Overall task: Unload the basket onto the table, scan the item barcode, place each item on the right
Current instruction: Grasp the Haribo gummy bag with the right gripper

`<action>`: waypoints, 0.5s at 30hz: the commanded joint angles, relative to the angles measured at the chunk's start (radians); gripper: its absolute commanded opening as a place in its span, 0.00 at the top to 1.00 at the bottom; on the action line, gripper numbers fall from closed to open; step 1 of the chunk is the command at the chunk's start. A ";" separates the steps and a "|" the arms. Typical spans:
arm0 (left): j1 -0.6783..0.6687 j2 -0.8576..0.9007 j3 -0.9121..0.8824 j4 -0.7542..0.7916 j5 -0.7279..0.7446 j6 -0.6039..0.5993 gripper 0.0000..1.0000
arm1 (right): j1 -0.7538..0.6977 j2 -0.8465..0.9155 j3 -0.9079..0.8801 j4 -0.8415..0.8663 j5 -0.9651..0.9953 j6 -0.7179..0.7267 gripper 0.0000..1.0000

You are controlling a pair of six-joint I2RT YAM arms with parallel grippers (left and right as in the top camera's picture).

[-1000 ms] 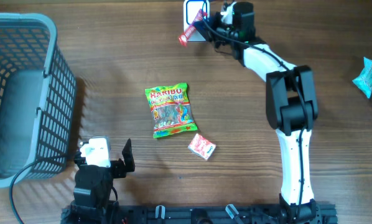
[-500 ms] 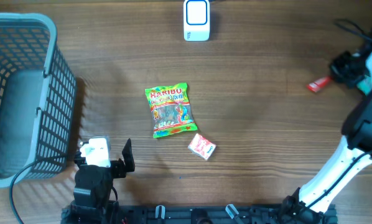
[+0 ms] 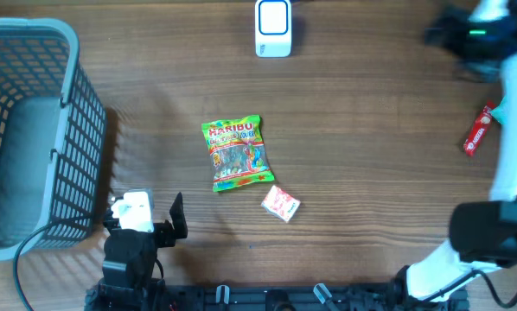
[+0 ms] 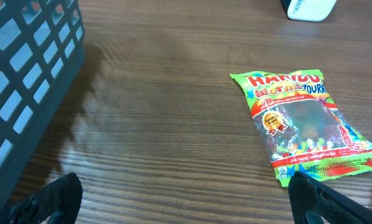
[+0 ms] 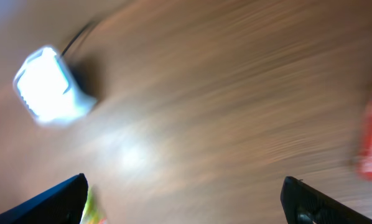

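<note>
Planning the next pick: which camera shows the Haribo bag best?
Left wrist: the Haribo bag lies flat, close and sharp, print readable, its right corner at the frame edge. Overhead shows it whole but small. The right wrist view is motion-blurred; at most a green sliver at its bottom edge.

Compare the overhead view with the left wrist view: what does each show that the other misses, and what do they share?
Overhead only: the small red-and-white packet near the bag's lower corner, the red stick-shaped packet at the right edge, and the white right arm. Left wrist only: no further item, but the bag's print up close. Both: the green Haribo candy bag, the grey plastic mesh basket, the white scanner (only its corner in the wrist view) and the wooden table.
</note>
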 commanded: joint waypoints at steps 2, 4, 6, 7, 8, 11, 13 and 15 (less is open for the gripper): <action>0.006 -0.005 -0.006 0.003 -0.012 -0.010 0.00 | 0.330 0.050 -0.128 0.018 -0.107 0.008 0.00; 0.006 -0.005 -0.006 0.003 -0.012 -0.010 0.00 | 0.473 0.076 -0.192 0.084 -0.106 -0.051 0.00; 0.006 -0.005 -0.006 0.003 -0.012 -0.010 0.00 | 0.612 0.121 -0.250 0.174 -0.082 -0.118 0.00; 0.006 -0.005 -0.006 0.003 -0.012 -0.010 0.00 | 0.668 0.149 -0.269 0.214 -0.071 -0.118 0.00; 0.006 -0.005 -0.006 0.003 -0.012 -0.010 0.00 | 0.729 0.194 -0.276 0.251 -0.053 -0.108 0.00; 0.006 -0.005 -0.006 0.003 -0.012 -0.010 0.00 | 0.860 0.309 -0.275 0.324 0.073 -0.045 0.00; 0.006 -0.005 -0.006 0.003 -0.012 -0.010 0.00 | 0.903 0.336 -0.275 0.341 0.151 -0.020 0.00; 0.006 -0.005 -0.006 0.003 -0.012 -0.010 0.00 | 0.912 0.365 -0.275 0.342 0.222 0.017 0.00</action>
